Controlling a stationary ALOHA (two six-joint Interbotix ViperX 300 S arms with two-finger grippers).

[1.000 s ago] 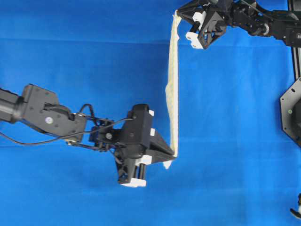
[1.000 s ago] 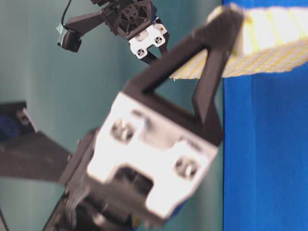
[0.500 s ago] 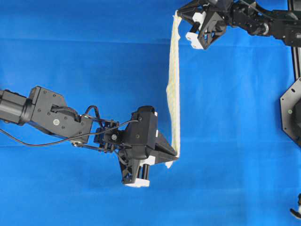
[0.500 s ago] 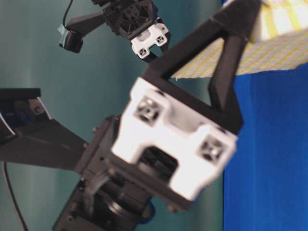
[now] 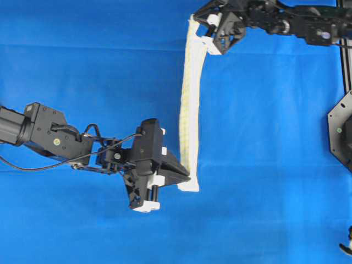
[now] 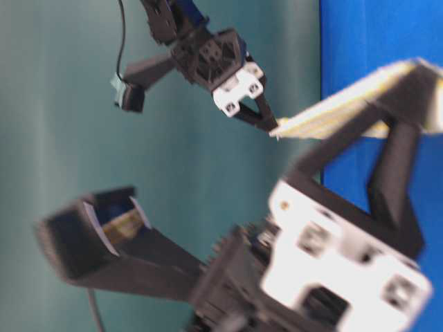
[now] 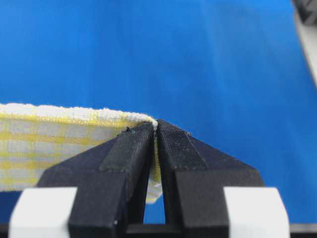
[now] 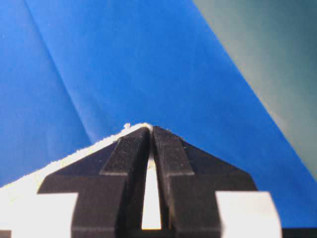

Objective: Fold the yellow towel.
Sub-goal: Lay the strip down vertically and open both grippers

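Note:
The yellow towel [image 5: 188, 104] hangs in the air as a narrow band, stretched between my two grippers above the blue cloth [image 5: 82, 71]. My left gripper [image 5: 188, 178] is shut on its near corner; in the left wrist view the checked cloth [image 7: 59, 144] runs off to the left of the pinched jaws [image 7: 155, 126]. My right gripper [image 5: 193, 18] is shut on the far corner at the top of the overhead view; the right wrist view shows a white edge [image 8: 74, 156] held at the jaw tips [image 8: 150, 129]. In the table-level view the towel [image 6: 339, 114] spans between both grippers.
The blue cloth covers the whole table. A black mount [image 5: 342, 132] stands at the right edge, with a rail [image 5: 346, 66] above it. Beyond the cloth's far edge lies a teal-grey wall [image 8: 267, 59].
Both grippers have carried the stretched towel leftward. The left gripper has also moved slightly toward the top of the overhead view. Both grips are unchanged.

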